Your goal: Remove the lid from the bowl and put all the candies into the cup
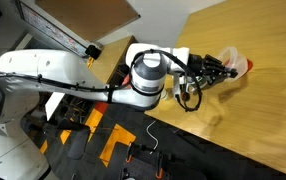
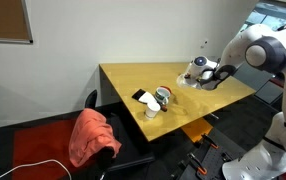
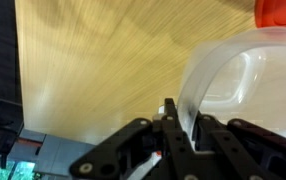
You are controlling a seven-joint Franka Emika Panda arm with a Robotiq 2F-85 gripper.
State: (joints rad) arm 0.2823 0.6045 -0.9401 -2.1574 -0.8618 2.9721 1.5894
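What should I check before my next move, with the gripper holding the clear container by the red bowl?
1. Is the gripper shut: ok, the jaws are closed on the container's rim in the wrist view.
2. Is a candy pinched between the jaws: not ok, they hold the container's rim.
3. Is the clear container close by: ok, it is held between the fingertips.
4. Is the gripper centred over the container's mouth: not ok, it holds the rim.
5. Is the red bowl located: ok, it is just past the container.
6. Is the lid off the bowl: cannot tell, only a corner of the bowl shows.
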